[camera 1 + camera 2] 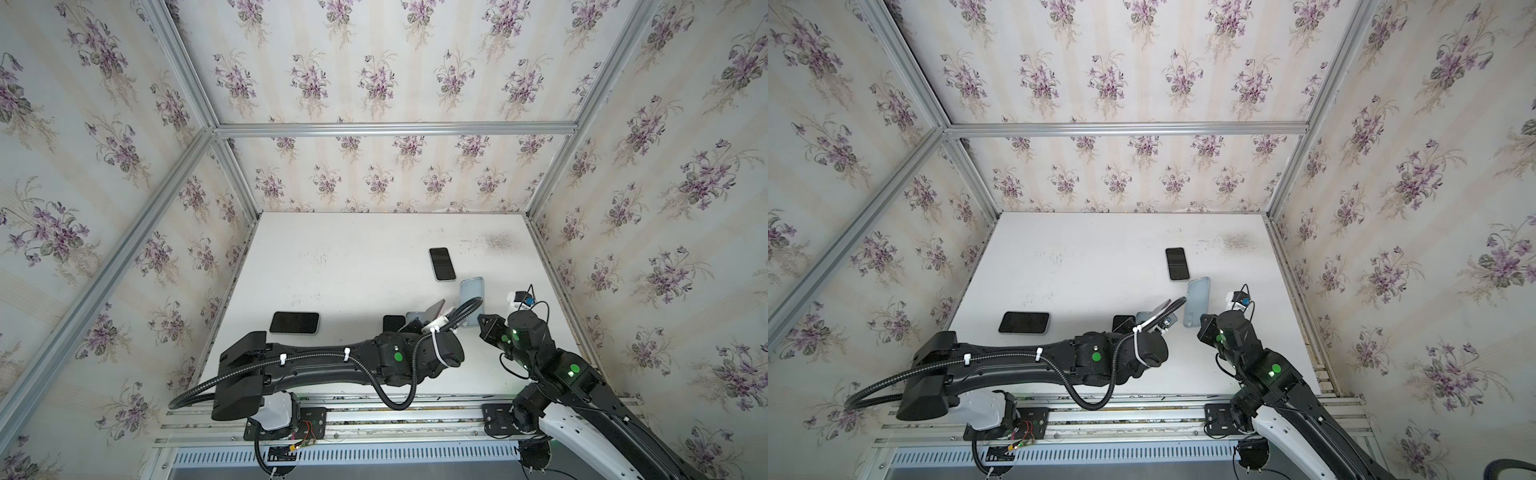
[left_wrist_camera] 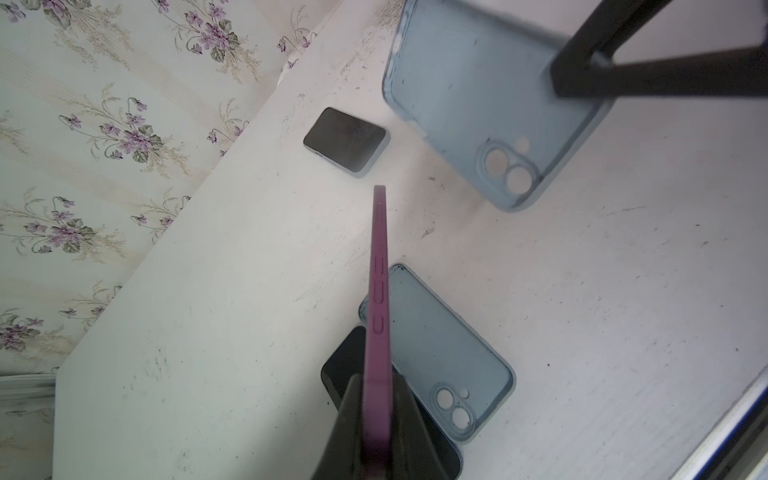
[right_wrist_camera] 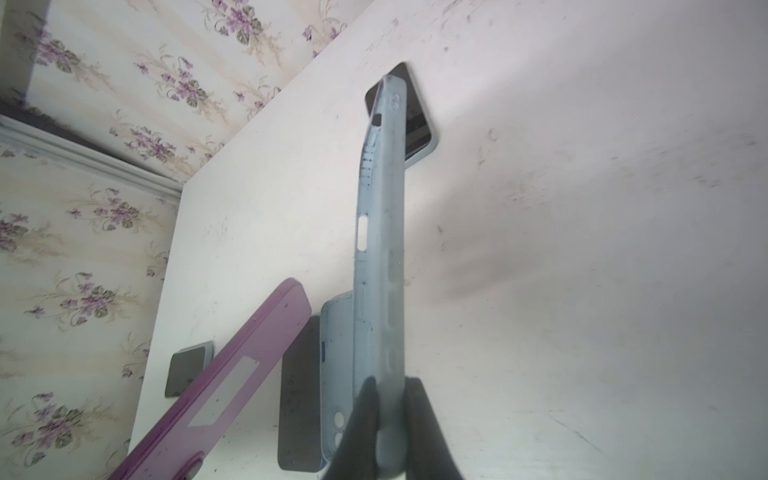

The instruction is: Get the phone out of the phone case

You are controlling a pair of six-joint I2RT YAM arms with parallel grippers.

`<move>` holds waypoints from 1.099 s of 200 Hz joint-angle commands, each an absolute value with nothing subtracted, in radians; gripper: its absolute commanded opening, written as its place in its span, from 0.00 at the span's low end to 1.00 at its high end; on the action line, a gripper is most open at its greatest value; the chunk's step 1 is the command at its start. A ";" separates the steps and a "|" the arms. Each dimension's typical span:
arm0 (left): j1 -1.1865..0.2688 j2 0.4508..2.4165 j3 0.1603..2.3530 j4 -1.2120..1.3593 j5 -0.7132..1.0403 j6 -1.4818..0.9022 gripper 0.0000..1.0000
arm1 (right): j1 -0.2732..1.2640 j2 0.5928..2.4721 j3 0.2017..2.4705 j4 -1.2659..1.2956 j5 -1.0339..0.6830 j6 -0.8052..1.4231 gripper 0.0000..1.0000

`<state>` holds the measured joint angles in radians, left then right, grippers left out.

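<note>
A white table stands in front of me, its top scuffed and speckled. A dark smudge marks the table near its far right corner. Violet-sprigged wallpaper covers the walls on three sides of the table, with aluminium framing running above its far edge. Along the table's near edge lies a silver rail, and further out from the table is a slotted grille.

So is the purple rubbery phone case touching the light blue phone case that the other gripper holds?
Apart. In the left wrist view, bare white table shows between the purple rubbery phone case and the held light blue phone case.
</note>
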<state>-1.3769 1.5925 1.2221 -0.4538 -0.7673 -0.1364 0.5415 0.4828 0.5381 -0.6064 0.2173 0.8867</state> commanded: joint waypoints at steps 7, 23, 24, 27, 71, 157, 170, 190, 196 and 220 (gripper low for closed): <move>-1.399 1.694 1.318 -0.545 -0.873 -0.177 0.04 | 0.488 0.460 0.590 -0.739 0.251 0.800 0.00; -1.415 1.766 1.383 -0.598 -0.894 -0.191 0.04 | 0.484 0.457 0.605 -0.758 0.248 0.790 0.00; -1.416 1.772 1.385 -0.601 -0.896 -0.192 0.04 | 0.484 0.457 0.604 -0.759 0.248 0.790 0.00; -1.421 1.787 1.397 -0.609 -0.903 -0.194 0.04 | 0.483 0.456 0.608 -0.763 0.248 0.789 0.00; -1.458 1.968 1.545 -0.698 -0.906 -0.206 0.04 | 0.473 0.436 0.669 -0.829 0.276 0.764 0.00; -1.495 2.218 1.726 -0.809 -0.956 -0.200 0.05 | 0.462 0.422 0.649 -0.859 0.258 0.772 0.00; -1.500 2.259 1.750 -0.839 -0.980 -0.204 0.06 | 0.460 0.418 0.647 -0.863 0.258 0.773 0.00; -1.501 2.307 1.778 -0.875 -0.965 -0.228 0.08 | 0.457 0.405 0.649 -0.867 0.258 0.769 0.00; -1.503 2.313 1.781 -0.877 -0.963 -0.230 0.10 | 0.456 0.403 0.652 -0.870 0.258 0.767 0.00; -1.508 2.336 1.792 -0.876 -0.958 -0.228 0.16 | 0.454 0.410 0.657 -0.867 0.252 0.765 0.00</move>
